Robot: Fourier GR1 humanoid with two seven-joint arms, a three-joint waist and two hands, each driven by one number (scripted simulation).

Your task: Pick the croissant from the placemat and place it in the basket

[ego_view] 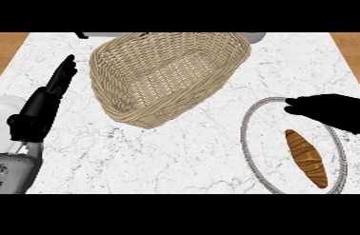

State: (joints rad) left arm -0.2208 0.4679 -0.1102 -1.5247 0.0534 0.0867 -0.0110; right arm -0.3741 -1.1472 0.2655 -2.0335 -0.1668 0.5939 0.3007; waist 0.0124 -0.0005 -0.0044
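**Clerk:** Firstly, item one: the croissant (pixel 306 158). Location?

**Checker:** Lying on the placemat (pixel 246 134), a round white mat with a grey braided rim, at the counter's right side. The pastry is brown and striped, long axis running from upper left to lower right, and it sits toward the mat's right half. Nothing touches it.

**Clerk:** Item two: the basket (pixel 119 98).

**Checker:** Woven wicker, tan, roughly oblong with one narrower rounded end pointing toward the upper right. It stands on the marble counter (pixel 183 158) at upper centre, well apart from the placemat's rim. Its inside shows only the weave.

**Clerk:** Item three: the right hand (pixel 330 110).

**Checker:** Black, entering from the right edge, over the upper part of the placemat and above the croissant's upper tip as seen from the head. A gap shows between it and the pastry. It shows only as a dark shape; whether its fingers are straight or curled I cannot tell. It holds nothing visible.

**Clerk:** Item four: the left hand (pixel 62 77).

**Checker:** At the left side, just beside the basket's left wall, fingers straight and pointing up; released, resting, holding nothing. The grey forearm trails to the lower left corner.

**Clerk:** Markings, brands, labels?

**Checker:** No writing can be read on any item.

**Clerk:** Other stock?

**Checker:** Wooden strips at both upper corners beyond the marble.
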